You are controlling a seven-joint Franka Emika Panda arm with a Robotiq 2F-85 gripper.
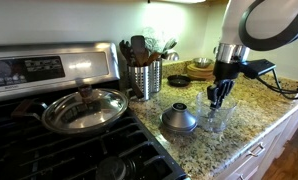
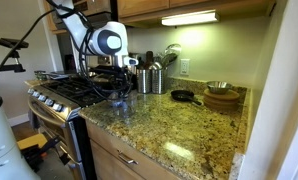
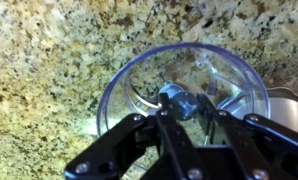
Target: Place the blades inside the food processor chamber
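Fingers (image 3: 169, 125) of the gripper (image 3: 186, 108) pinch the blades (image 3: 177, 98) by the hub, the jaws closed in on it from both sides, as the wrist view shows. The blades hang inside the chamber (image 3: 124, 72), near its middle; they are already below the rim. To do the step well, the hub should probably go straight down along the chamber's axis and be kept upright, so that the curved blade tip clears the wall and the hub meets whatever seat lies at the floor. The fingers ought to part only once the piece rests, since a drop could knock the light chamber aside. The blades are a slim dark piece with a pale glossy hub and a thin curved sickle of metal sticking out to one side. The chamber is a clear, smooth, round cup, likely plastic, with a thin rim, and the counter (image 3: 49, 60) shows through it. The counter is polished granite, speckled tan and black. Near the chamber, not touching it, stands a grey metallic dome (image 1: 179, 119) with a knob on top.
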